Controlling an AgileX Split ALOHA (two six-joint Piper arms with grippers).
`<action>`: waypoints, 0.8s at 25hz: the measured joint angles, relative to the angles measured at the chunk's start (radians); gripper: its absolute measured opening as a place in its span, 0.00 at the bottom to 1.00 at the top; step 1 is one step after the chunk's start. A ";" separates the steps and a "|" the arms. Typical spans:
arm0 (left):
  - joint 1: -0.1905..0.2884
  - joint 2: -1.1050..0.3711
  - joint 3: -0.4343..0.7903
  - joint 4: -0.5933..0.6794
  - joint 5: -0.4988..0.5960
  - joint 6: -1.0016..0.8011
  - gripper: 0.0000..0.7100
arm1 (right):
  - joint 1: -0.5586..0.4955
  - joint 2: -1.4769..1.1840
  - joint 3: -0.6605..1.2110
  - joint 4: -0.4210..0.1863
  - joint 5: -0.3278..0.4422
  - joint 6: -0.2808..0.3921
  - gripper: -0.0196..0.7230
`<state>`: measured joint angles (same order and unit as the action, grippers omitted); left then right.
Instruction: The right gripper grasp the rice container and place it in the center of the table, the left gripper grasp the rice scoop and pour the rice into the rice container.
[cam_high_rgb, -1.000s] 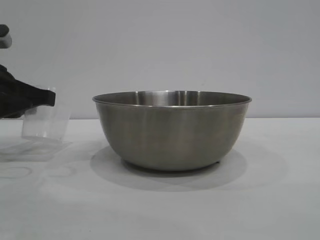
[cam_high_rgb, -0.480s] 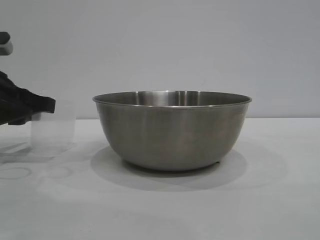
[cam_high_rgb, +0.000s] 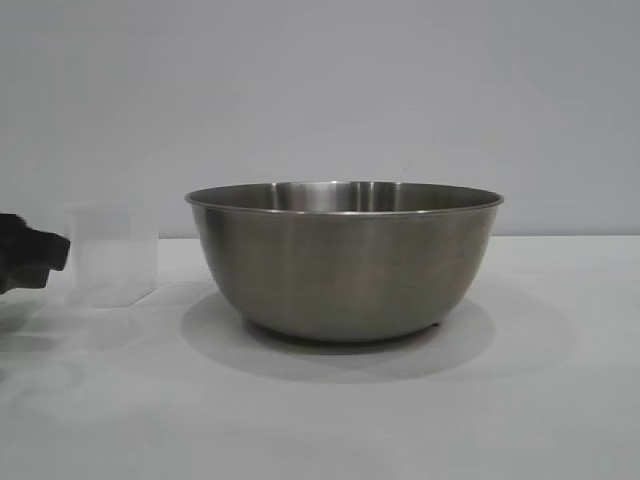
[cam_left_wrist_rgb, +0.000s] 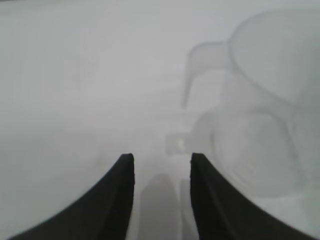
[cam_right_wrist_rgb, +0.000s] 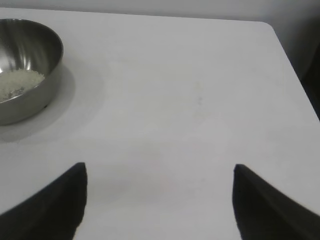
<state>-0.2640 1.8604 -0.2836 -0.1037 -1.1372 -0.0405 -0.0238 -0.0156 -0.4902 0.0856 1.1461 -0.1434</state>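
Left gripper (cam_high_rgb: 45, 255) cut off by exterior view's left edge, only tip showing. Rice scoop (cam_high_rgb: 113, 255) faint against wall, outline hard to trace; in left wrist view blurred, cropped at picture edge, handle barely legible. Rice container (cam_right_wrist_rgb: 25, 70) cropped at right wrist view's edge; interior hidden from exterior view behind wall. Rice (cam_right_wrist_rgb: 17, 84) partly cut off, single grains too small to tell. Right gripper (cam_right_wrist_rgb: 159, 200) fingers cropped at picture bottom.

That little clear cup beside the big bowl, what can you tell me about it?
The rice scoop is a small see-through plastic measuring cup with a loop handle on its side. It stands upright on the white table, left of the rice container and apart from it. It looks empty. The left tool sits open close by, not touching it.
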 joint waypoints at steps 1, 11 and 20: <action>0.000 -0.039 0.015 0.010 0.000 -0.007 0.30 | 0.000 0.000 0.000 0.000 0.000 0.000 0.71; 0.000 -0.380 0.040 0.071 0.322 -0.017 0.30 | 0.000 0.000 0.000 0.000 0.000 0.000 0.71; 0.000 -0.543 -0.095 0.070 0.843 -0.072 0.37 | 0.000 0.000 0.000 0.000 0.000 0.000 0.71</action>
<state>-0.2640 1.3173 -0.3789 -0.0336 -0.2946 -0.1126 -0.0238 -0.0156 -0.4902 0.0856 1.1461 -0.1434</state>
